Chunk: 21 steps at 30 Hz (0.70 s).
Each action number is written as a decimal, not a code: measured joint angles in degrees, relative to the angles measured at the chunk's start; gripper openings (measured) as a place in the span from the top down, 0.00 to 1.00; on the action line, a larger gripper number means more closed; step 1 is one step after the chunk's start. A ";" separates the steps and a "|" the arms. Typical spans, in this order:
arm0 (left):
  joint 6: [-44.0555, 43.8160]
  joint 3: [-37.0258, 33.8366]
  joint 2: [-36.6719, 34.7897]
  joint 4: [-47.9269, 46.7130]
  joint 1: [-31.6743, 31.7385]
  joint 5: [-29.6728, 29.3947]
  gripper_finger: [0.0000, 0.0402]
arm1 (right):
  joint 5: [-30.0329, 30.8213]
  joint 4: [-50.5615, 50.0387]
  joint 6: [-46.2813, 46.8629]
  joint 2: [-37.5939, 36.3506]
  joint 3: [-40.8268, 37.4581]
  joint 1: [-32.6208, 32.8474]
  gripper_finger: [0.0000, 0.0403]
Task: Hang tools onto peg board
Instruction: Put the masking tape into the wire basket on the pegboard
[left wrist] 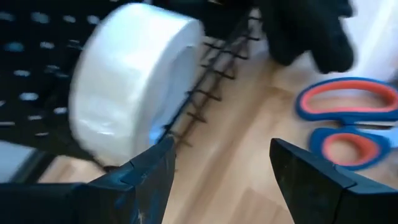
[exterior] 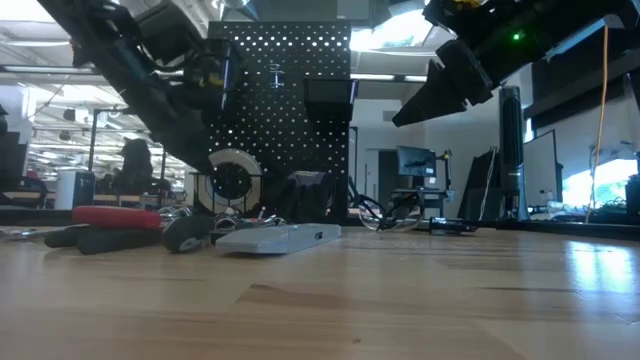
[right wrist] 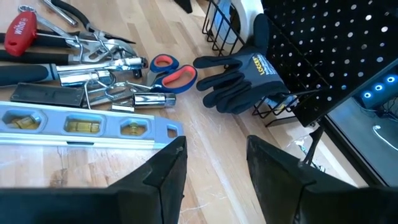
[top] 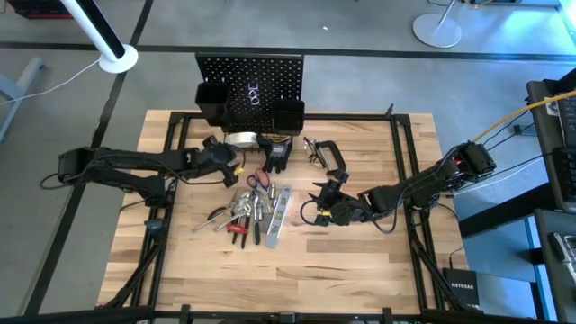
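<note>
Lying piled at centre of the surface: tools, at 6 o'clock from the peg board. Hovering at 9 o'clock, left gripper, fingers parted, empty; at 3 o'clock, right gripper, likewise.

Wooden table: level, scissors, gloves, C-clamp.

grey concrete floor, white lamp base (far corner), bright windows
</note>
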 joint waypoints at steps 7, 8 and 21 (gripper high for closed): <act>3.04 -1.13 -0.03 2.05 3.87 -1.86 0.38 | -0.02 0.11 -0.01 0.00 0.00 0.00 0.58; 3.54 -1.13 -0.03 2.27 4.50 -2.67 0.38 | 0.00 0.11 -0.01 0.00 0.00 0.00 0.58; 3.51 -1.13 0.00 3.96 4.97 -6.64 0.38 | 0.00 0.08 0.00 0.00 0.00 0.00 0.58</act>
